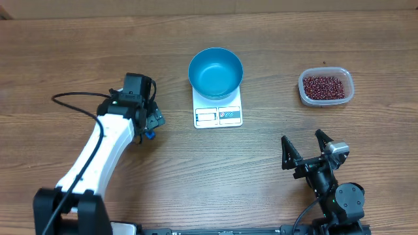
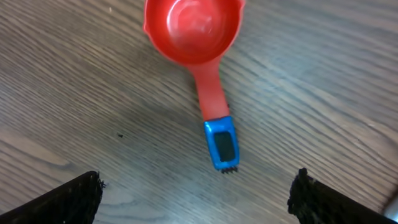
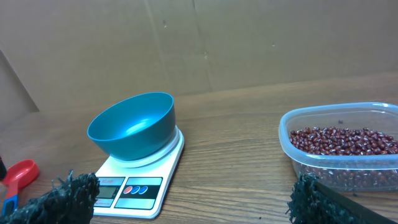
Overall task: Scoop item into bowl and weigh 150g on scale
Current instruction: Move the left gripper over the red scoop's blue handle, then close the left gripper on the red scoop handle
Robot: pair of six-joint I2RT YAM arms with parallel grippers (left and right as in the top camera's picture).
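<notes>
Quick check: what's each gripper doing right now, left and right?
Left gripper: open, empty, hovering over the red scoop.
Right gripper: open, holding nothing.

Setting: robot test bench, probably a lab, though little beyond the table (image 1: 65, 59) shows. Evidence: 2 cabled machines, left arm (image 1: 98, 147) and right arm (image 1: 330, 186), at a wood-grain top, with a plain cardboard sheet (image 3: 249, 43) as backdrop. Kitchen goods present as props only: scale (image 1: 218, 115), bowl (image 1: 215, 72), tub (image 3: 336, 109) of beans (image 3: 342, 140), scoop (image 2: 196, 31).
</notes>
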